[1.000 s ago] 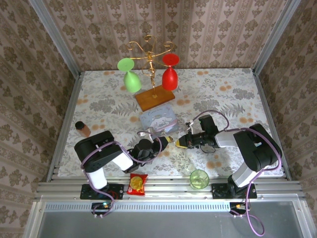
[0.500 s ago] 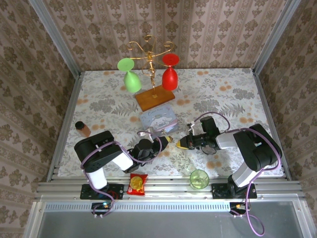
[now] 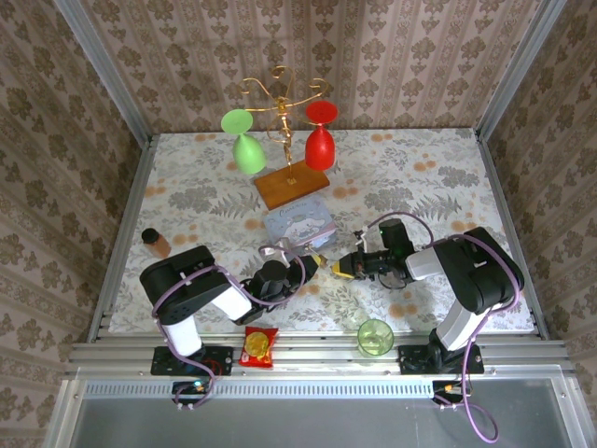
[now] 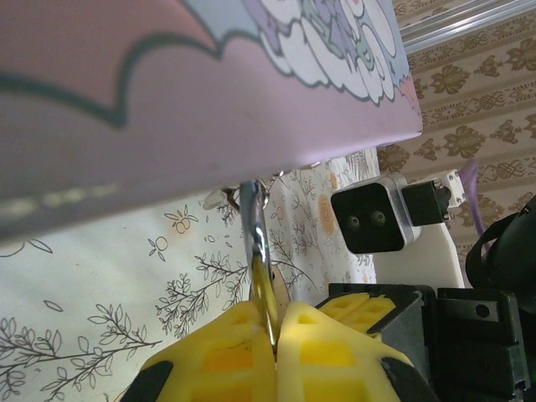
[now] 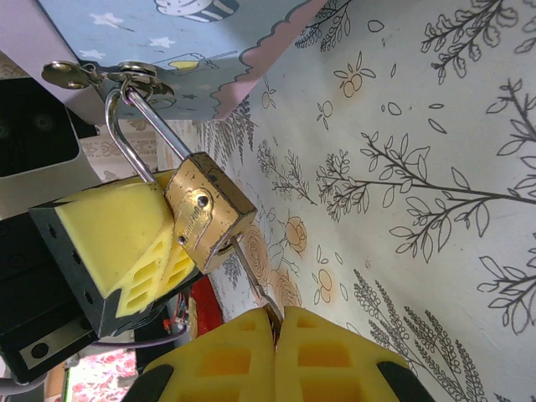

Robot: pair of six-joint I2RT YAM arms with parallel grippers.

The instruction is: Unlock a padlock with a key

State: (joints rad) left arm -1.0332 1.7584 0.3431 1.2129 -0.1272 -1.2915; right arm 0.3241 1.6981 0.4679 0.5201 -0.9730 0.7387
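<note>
Centre-left in my right wrist view hangs the padlock (image 5: 209,213), left gripper (image 4: 275,322) clenched on its shackle; right gripper (image 5: 275,335) pinches the key (image 5: 253,283), seemingly in the keyway; I judge turning remains; shackle unsprung.

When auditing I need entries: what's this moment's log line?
left gripper: shut on small brass padlock | right gripper: shut on thin silvery key at padlock's base

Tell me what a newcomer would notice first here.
In the right wrist view, the brass padlock is hooked on the clasp of the cartoon tin, the key in its base pinched by the right gripper. From above, a red glass and a green glass hang on a gold stand at the far side.
</note>
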